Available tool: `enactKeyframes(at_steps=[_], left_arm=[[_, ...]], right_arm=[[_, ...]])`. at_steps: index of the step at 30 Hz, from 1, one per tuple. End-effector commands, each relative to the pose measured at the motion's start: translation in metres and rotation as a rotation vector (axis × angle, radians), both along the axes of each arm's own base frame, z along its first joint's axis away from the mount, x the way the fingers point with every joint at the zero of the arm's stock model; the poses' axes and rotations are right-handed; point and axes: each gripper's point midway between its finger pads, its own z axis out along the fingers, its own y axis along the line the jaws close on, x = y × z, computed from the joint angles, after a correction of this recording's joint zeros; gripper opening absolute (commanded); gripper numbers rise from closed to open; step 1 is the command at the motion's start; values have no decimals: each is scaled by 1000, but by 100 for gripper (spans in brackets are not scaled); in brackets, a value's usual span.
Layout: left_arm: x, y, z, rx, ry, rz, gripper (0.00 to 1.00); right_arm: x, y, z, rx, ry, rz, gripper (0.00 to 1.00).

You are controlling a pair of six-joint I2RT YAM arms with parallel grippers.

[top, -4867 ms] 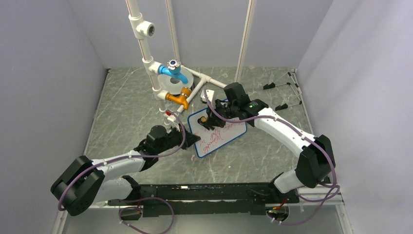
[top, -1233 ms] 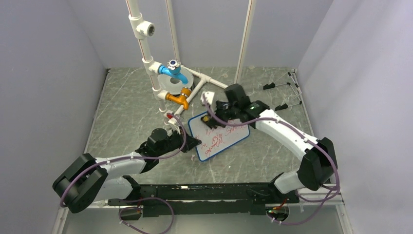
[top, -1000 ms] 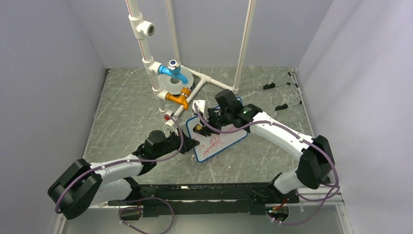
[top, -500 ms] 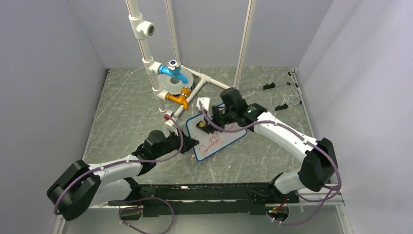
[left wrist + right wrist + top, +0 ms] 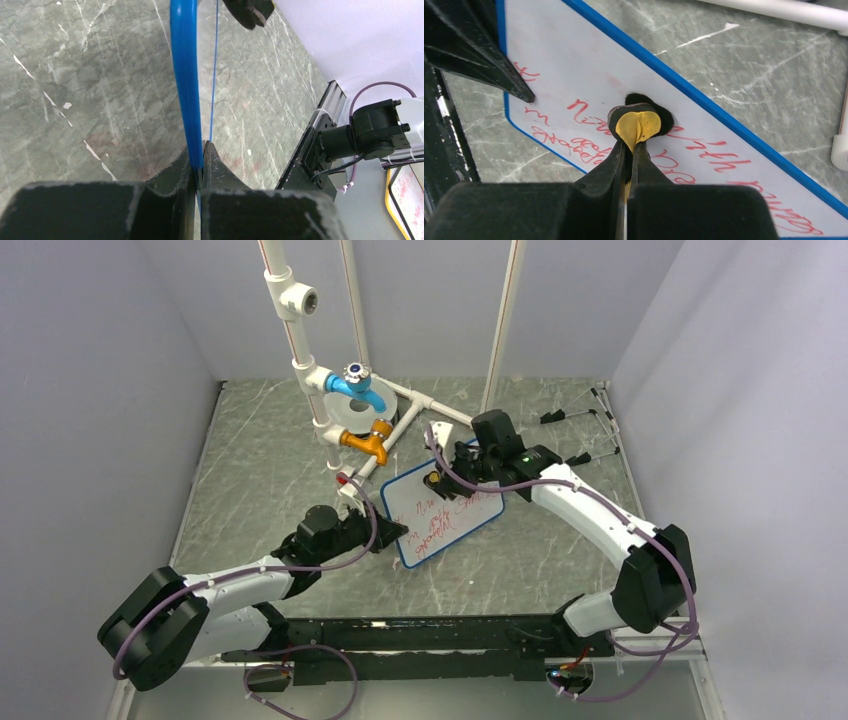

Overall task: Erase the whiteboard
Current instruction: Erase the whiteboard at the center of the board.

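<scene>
Right gripper [image 5: 628,148] is clamped on a yellow-and-black eraser [image 5: 638,121], whose black pad presses on the board [image 5: 574,70] in its upper part. Left gripper [image 5: 198,150] is pinched on the board's blue rim [image 5: 184,75] at the near-left edge, apparently to steady it. The board is held up off the table between the arms, just in front of the white pipe frame [image 5: 405,420].

Little looks done. The corner above the eraser is blank with a faint pink smear, but several lines of red writing cover the middle and lower face, so most of the wiping is left.

The right wrist view shows the pad meeting the face and the strokes on either side of it. The left wrist view shows only the rim, edge-on, in the closed jaws. Only the top view shows the whole board and both arms at once.
</scene>
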Motion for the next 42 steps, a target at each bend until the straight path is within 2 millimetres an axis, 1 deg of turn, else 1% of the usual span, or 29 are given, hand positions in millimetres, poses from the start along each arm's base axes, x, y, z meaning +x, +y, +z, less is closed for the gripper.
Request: enactKeyframes(at_steps=[1,3,4,5,6,8,11,13,14,15,16,20,21,23,24,26,28,30,31,33,34,36,40,41,42], left_arm=[[-8,-14,24,-43,-82,-96,0],[-9,-13,22,-44,-79,-94,0],[-10,-12,21,-43,-77,-95,0],[-10,-12,21,-42,-80,-95,0],[-10,-11,21,-39,-82,-93,0],[-11,-11,22,-39,-90,-97,0],[-11,-12,22,-39,-94,-105,0],[-11,-13,21,-42,-97,-110,0],[-11,-14,21,-44,-98,-111,0],[-11,-14,21,-44,-100,-113,0],[-11,-15,21,-44,-100,-117,0],[-10,-15,22,-46,-103,-115,0],[-11,-14,22,-46,-102,-114,0],[-11,-14,22,-49,-102,-112,0],[-11,-13,21,-50,-99,-109,0],[-12,-12,20,-51,-98,-105,0],[-11,-12,20,-49,-97,-102,0],[-11,-13,21,-50,-98,-105,0],[-11,-14,21,-50,-98,-108,0],[-11,-15,21,-54,-97,-114,0],[-11,-16,21,-55,-97,-115,0],[-11,-16,22,-58,-97,-117,0],[-11,-15,21,-58,-96,-112,0],[-11,-14,21,-57,-96,-110,0],[-11,-14,21,-56,-95,-108,0]], right_arm=[[-28,28,0,8,-30,181,0],[-48,40,-4,-4,-25,276,0],[-54,45,-4,-7,-27,303,0],[-54,46,-3,-8,-26,306,0],[-51,46,-1,-8,-29,293,0],[-34,36,5,-6,-49,220,0],[-6,10,10,-3,-69,104,0],[4,-3,10,4,-66,60,0],[4,-5,9,8,-61,58,0],[2,-3,9,13,-56,71,0],[-4,1,5,13,-35,101,0],[-41,29,-9,-23,-13,272,0],[-47,35,-10,-29,-13,303,0],[-53,41,-8,-27,-12,327,0],[-50,41,-6,-23,-17,316,0],[-37,34,1,-19,-38,257,0],[-19,21,7,-9,-58,176,0],[-2,7,10,-10,-76,94,0],[4,0,9,-14,-80,68,0],[7,-5,8,-15,-80,51,0],[4,-4,9,-8,-76,63,0],[-11,5,6,16,-37,135,0],[-51,34,-5,-4,-12,319,0],[-60,40,-9,-17,-9,354,0],[-64,44,-11,-30,-13,371,0]])
